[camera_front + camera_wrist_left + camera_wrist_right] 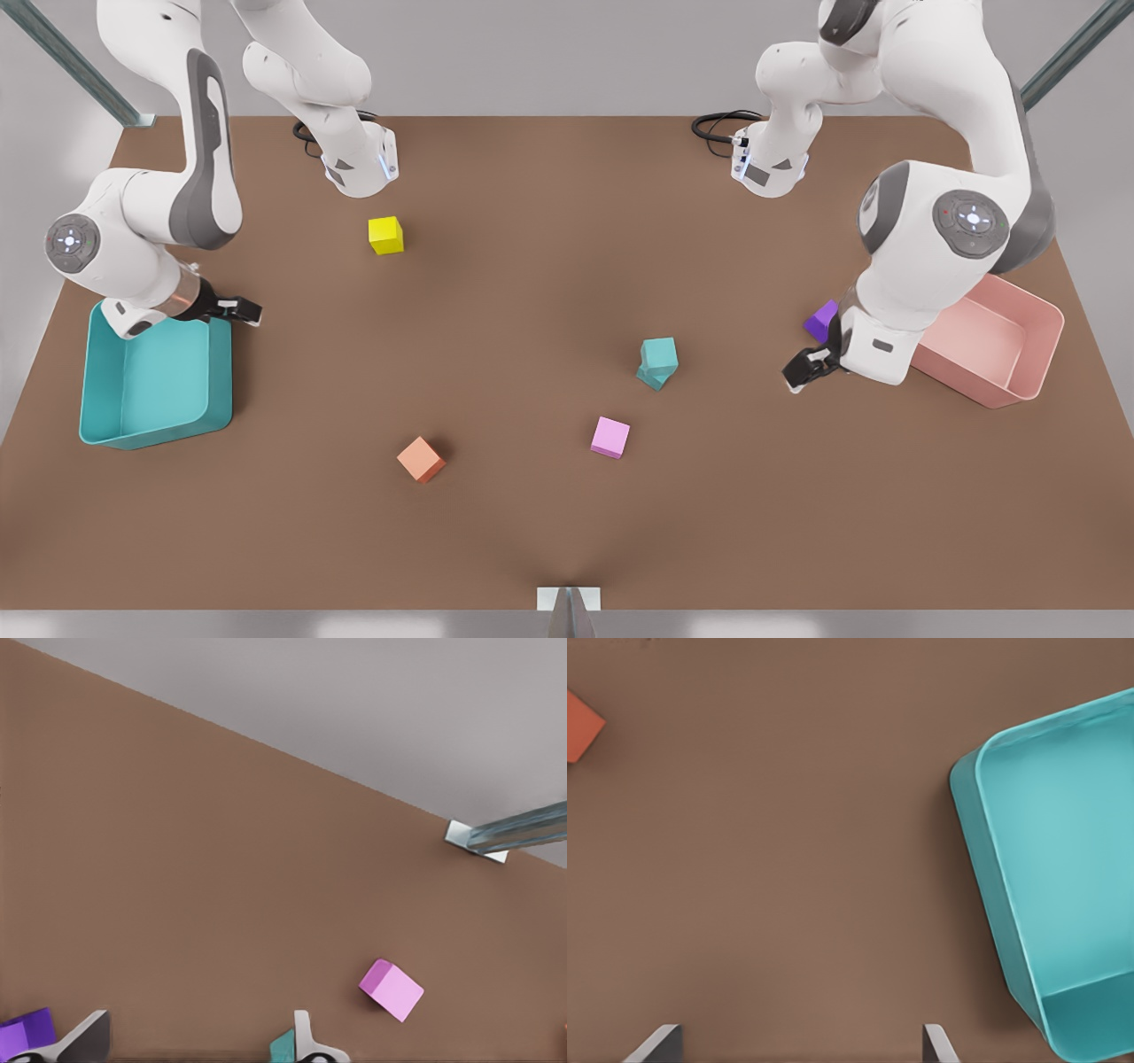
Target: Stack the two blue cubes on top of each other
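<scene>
Two blue cubes stand mid-table toward the front view's right. The upper cube (660, 354) rests on the lower cube (652, 380), twisted and a little off-centre. A corner of one blue cube (282, 1048) peeks past a finger in the left wrist view. My left gripper (808, 368) (197, 1047) hovers open to the right of the stack in the front view, apart from it and holding nothing. Over on the front view's left, my right gripper (241, 310) (799, 1050) is open and empty by the teal bin (159, 425).
A purple cube (824, 319) (25, 1032) lies just behind the left gripper. A pink bin (1019, 372) stands at the front view's right edge. A pink cube (610, 437) (392, 989), an orange cube (421, 458) (580, 725) and a yellow cube (385, 235) are scattered about.
</scene>
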Available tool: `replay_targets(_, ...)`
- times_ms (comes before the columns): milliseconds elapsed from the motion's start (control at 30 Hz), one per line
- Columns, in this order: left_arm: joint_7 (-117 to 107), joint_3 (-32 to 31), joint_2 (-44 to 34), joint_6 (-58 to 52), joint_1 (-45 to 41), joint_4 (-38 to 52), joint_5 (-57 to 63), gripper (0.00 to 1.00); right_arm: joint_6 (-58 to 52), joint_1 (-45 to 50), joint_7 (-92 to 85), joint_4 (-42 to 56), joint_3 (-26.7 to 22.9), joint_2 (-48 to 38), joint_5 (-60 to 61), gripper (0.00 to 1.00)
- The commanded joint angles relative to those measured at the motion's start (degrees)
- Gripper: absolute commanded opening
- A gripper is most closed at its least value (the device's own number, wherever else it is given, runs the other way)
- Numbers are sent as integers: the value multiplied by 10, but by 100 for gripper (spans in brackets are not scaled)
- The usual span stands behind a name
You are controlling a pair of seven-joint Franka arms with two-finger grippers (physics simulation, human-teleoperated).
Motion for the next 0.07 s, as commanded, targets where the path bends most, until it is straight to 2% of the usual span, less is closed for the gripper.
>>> replay_targets(0, 271, 14, 12, -127, -5, 17, -44, 100, 1, 66, -2, 0, 1, 0, 1, 100)
replay_targets(33, 272, 14, 11, -131, -7, 18, -42, 100, 1, 65, -2, 0, 1, 0, 0, 100)
